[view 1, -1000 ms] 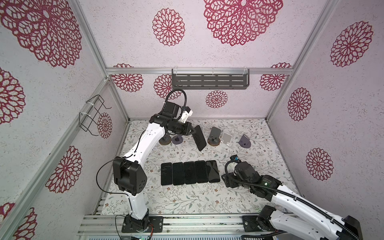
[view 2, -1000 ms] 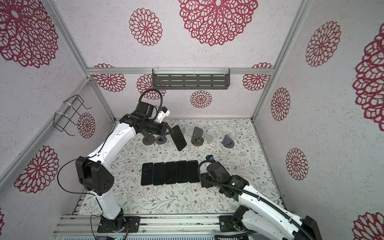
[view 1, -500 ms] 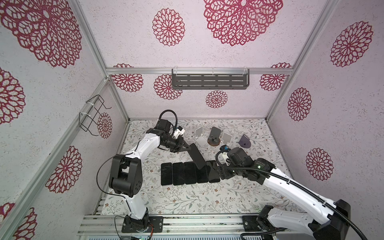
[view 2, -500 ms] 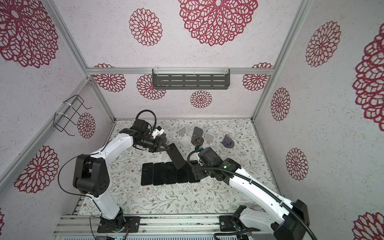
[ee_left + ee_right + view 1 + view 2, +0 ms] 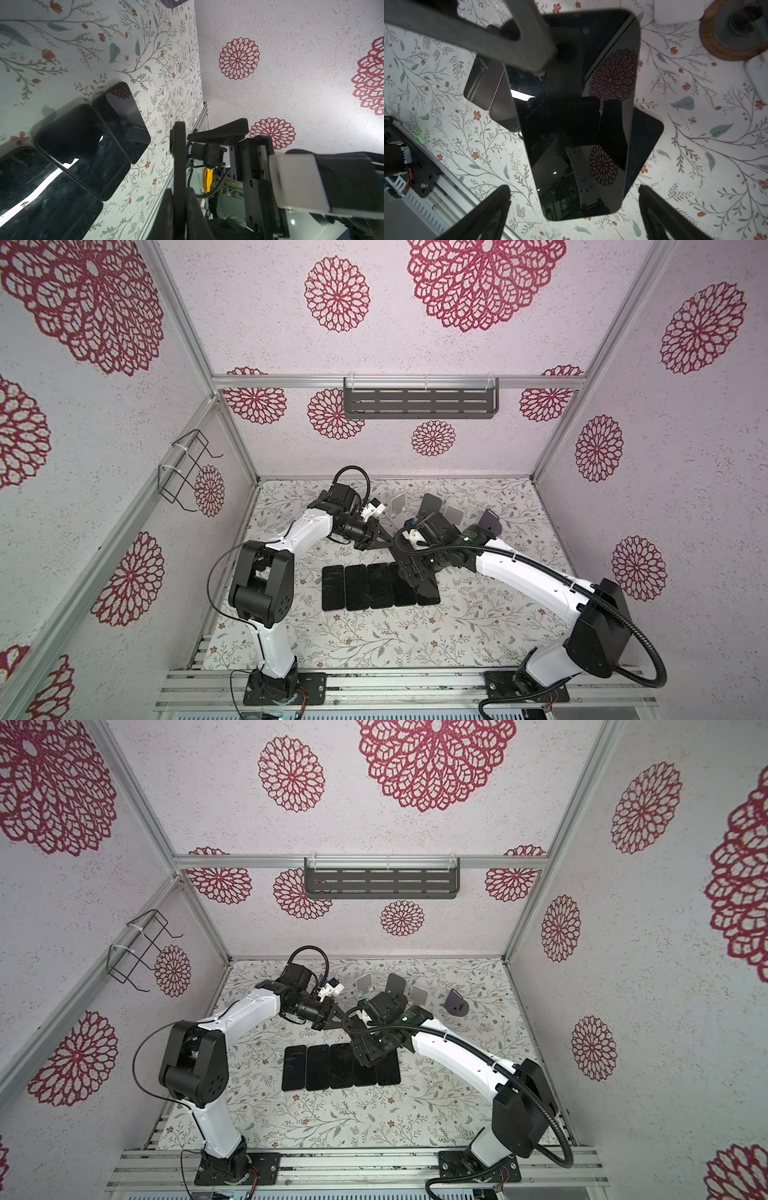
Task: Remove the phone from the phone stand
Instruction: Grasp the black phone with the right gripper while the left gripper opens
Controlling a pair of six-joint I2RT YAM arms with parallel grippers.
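A slim black smartphone [image 5: 581, 124] hangs in the air above a row of five black phones [image 5: 368, 587] lying flat on the floral-patterned table [image 5: 374, 639], clear of the small phone stands [image 5: 397, 505] at the back. The left gripper [image 5: 179, 207] is clamped tight on the phone's upper end. The right gripper [image 5: 574, 190] is spread wide, its two black fingers [image 5: 496, 205] flanking the phone's lower end with a gap on each side, touching nothing.

High stereo pair; wrist views near phone [image 5: 571, 145]
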